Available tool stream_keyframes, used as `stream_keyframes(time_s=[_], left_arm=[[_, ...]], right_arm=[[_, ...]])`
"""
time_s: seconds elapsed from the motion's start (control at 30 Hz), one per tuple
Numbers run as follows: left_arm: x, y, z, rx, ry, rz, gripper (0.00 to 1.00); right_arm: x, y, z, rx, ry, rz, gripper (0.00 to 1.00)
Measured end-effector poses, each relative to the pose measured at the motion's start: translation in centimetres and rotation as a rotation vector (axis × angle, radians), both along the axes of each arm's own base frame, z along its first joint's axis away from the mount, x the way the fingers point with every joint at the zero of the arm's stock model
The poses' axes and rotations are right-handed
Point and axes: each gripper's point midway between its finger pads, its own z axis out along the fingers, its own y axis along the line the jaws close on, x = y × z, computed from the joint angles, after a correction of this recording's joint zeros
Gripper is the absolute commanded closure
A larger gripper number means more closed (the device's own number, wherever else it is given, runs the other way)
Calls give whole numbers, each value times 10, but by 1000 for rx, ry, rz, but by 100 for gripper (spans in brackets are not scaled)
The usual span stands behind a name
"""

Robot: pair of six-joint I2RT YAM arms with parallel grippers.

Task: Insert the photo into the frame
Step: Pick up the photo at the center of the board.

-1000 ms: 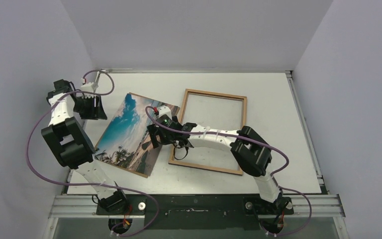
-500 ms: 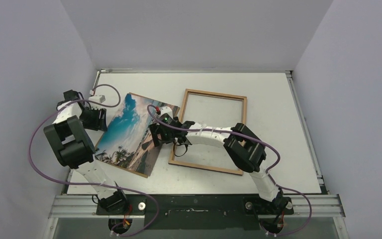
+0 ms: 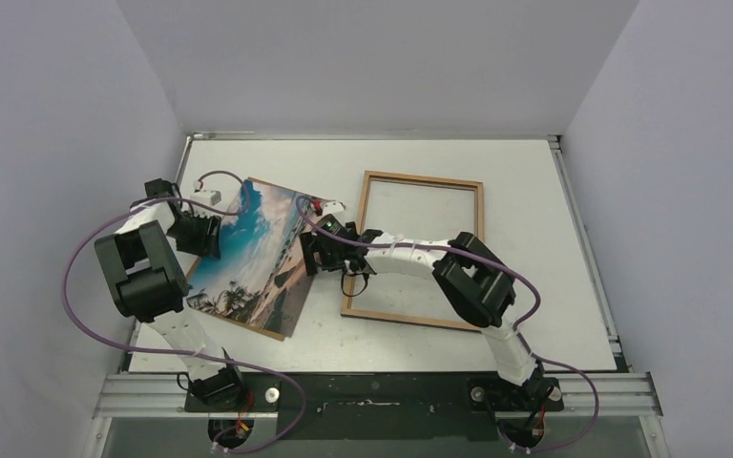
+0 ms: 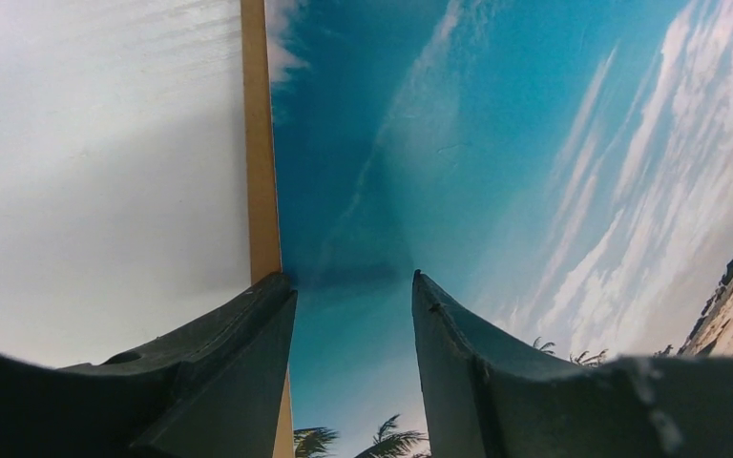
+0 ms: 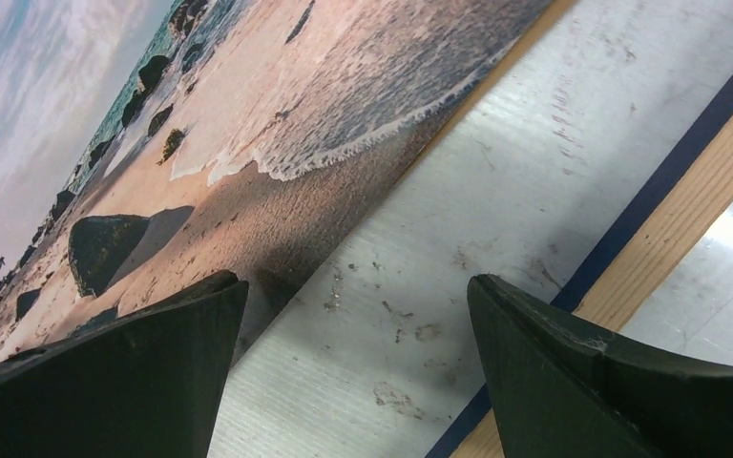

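Your photo [image 3: 248, 253] lies picture-up on the left half of the counter [image 3: 544, 248], turned askew, with the blue sky towards the far left, the palms at its near edge and the sand along its right side. You can see that it rests on a brown backing board [image 4: 260, 143], of which only a thin strip shows past the photo's left and near edges. To the right lies the frame [image 3: 425, 177], flat, wood-brown side up, with the counter showing through its opening. It sits just beside the photo but apart from it, a band of bare, scuffed counter running between the two. In the right wrist view a dark blue line runs along the outer side of the frame's left rail. Your left pincer [image 3: 208, 237] is at the photo's left edge, about midway along it, its jaws parted by only a narrow gap and gripping nothing: one finger [image 4: 229, 367] sits over the brown strip, the other finger [image 4: 463, 372] over the sky. Whether the tips touch the print you cannot tell. Your right pincer [image 3: 310, 258] is down in the band between photo and frame, spread wide and empty: one finger [image 5: 124, 382] is at the photo's sandy right edge, where a dark shadow lies, and the other finger [image 5: 592, 382] reaches over the frame's left rail
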Motion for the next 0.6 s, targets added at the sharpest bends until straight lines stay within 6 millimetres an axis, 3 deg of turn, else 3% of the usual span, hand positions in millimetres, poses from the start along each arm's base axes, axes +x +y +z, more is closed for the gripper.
stream_keyframes(time_s=[0.13,0.6], left_arm=[[-4,-7,0,-31,0,-3,54],[-22,-30,0,-133,24,-2,57]], right_arm=[[3,-4,1,16,11,-20,10],[-2,12,7,150,102,-72,9]])
